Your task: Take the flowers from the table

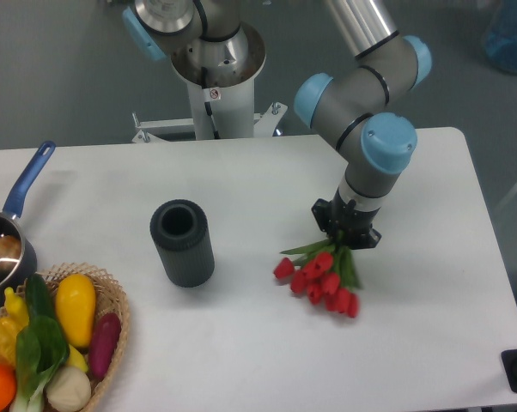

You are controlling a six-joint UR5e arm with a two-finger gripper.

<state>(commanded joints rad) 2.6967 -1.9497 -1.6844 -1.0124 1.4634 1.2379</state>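
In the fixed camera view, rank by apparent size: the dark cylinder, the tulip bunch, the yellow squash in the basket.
1. Dark grey ribbed cylindrical vase, largest.
2. Bunch of red tulips, partly hidden under the end effector, so unsure.
3. Yellow squash, smallest.

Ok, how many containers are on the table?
3: a dark vase upright mid-table, a blue-handled pot at the left edge, and a wicker basket of vegetables front-left. None seems hidden.

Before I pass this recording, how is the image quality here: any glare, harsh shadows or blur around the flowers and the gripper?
Fixed camera: lighting is even and soft, and the white table shows no glare. The flowers are slightly blurred, casting only a faint shadow. The gripper is seen from above, its fingertips hidden by its own body and the stems. The dark cylinder is sharp. Slight motion blur shows on the flowers.
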